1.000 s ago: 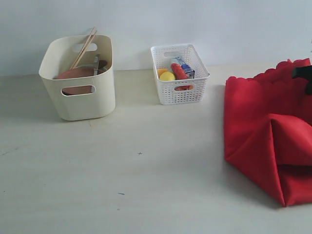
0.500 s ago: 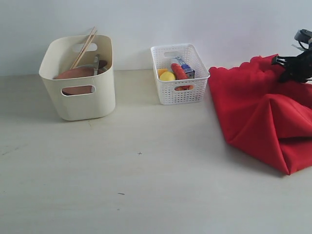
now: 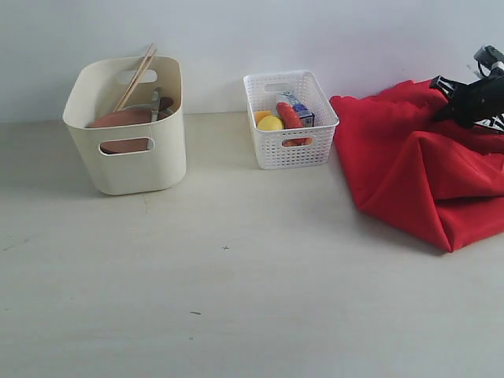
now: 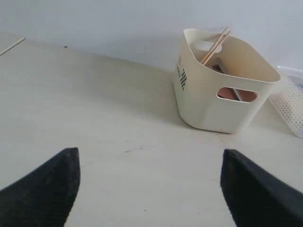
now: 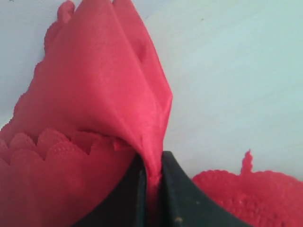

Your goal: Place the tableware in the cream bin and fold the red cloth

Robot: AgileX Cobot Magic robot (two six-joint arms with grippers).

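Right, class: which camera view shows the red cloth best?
The exterior view: the red cloth shows nearly whole, bunched up. The right wrist view shows only a fold pinched in the right gripper; the left wrist view shows none.
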